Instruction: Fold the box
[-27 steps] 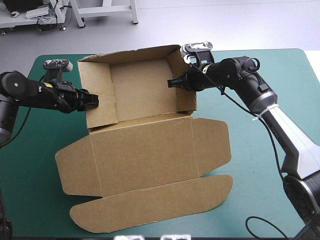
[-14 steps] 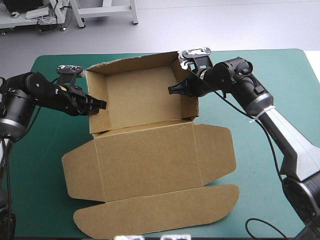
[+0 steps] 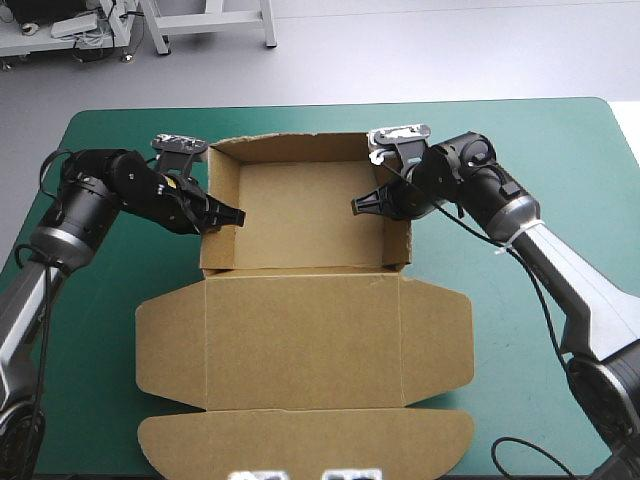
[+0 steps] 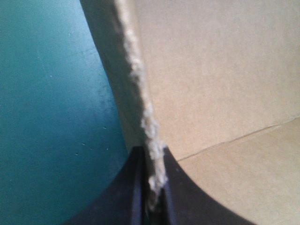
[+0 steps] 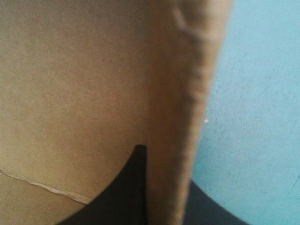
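Observation:
The brown box (image 3: 300,215) is held up above the middle of the teal-green table as an open tray with walls raised, its lid (image 3: 300,340) open toward the near edge with side flaps and a rounded front flap. My left gripper (image 3: 232,215) is shut on the box's left wall, whose torn edge (image 4: 145,122) runs up between the black fingers (image 4: 133,197). My right gripper (image 3: 362,207) is shut on the right wall (image 5: 183,108), one black finger (image 5: 131,187) inside the tray and the other outside.
Bare teal-green cover (image 3: 560,160) lies to the right of the box and more (image 3: 90,330) to the left of the lid. The table's far edge runs just behind the tray.
Both grippers have carried the tray to the right and turned it square to the table. The lid has swung round with it and now lies straight.

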Tool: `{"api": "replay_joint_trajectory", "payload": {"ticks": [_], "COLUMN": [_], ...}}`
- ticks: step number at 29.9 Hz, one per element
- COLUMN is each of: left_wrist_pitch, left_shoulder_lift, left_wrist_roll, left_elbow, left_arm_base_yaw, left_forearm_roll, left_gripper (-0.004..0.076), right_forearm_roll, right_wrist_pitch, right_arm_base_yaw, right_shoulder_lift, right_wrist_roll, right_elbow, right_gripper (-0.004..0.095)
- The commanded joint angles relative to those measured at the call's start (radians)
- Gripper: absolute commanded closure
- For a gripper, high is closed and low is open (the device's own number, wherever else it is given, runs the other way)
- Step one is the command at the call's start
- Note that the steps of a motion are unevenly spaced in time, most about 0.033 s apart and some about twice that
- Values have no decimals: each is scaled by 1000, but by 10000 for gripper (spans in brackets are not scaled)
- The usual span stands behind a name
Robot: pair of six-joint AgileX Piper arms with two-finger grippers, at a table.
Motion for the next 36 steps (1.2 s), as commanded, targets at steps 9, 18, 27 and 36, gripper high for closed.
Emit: {"api": "replay_joint_trajectory", "payload": {"ticks": [9,18,27,36], "left_wrist_pitch": [-112,-139,-141,-176], "left_shoulder_lift": [98,176,218,243], "left_wrist_roll": [-73,-78,-84,-104], "left_elbow": [-31,-28,-27,-27], "left_arm_base_yaw": [-157,-178,-178,-178], "left_forearm_roll": [20,20,16,14], "left_gripper": [733,733,733,733], "right_forearm_roll": [10,89,140,190], "right_wrist_pitch": [-23,2,-2,-28], "right_arm_base_yaw": [-27,-132,-132,-132], "right_shoulder_lift": [-48,-46,55,134], "right_wrist_roll": [20,-22,-44,-98], "right_elbow": [48,48,48,48], "right_gripper": [926,926,926,926]}}
